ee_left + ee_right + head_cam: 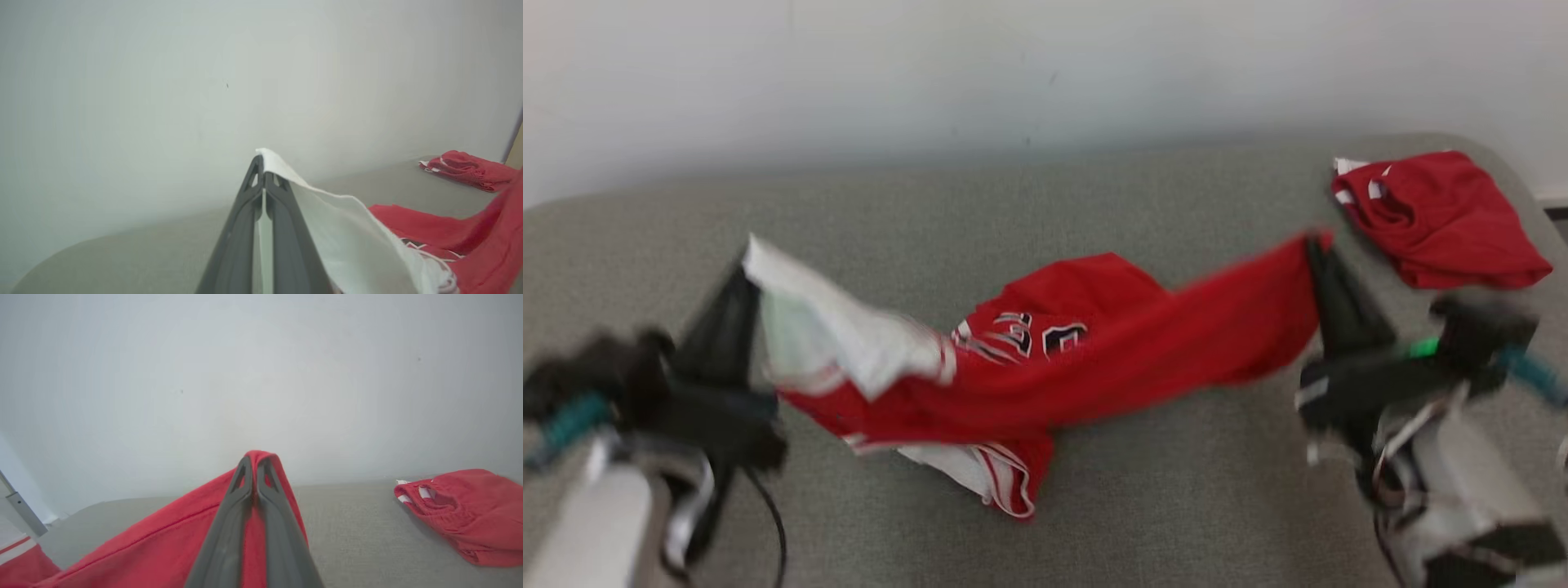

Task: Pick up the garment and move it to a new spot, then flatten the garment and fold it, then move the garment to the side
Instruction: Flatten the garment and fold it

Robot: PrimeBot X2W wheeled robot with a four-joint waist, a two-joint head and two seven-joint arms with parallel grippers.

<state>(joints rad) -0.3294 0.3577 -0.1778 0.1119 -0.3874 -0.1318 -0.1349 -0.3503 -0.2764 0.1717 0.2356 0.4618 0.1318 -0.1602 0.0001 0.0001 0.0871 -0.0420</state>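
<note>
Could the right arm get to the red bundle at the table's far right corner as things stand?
Probably not yet: the red bundle lies close, bare table between, but the right gripper is shut on the jersey, which the left gripper also holds.

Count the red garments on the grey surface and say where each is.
2. One red-and-white jersey is stretched between the left gripper and right gripper, its middle sagging onto the surface. The other red garment lies bunched at the far right. None seems hidden.
</note>
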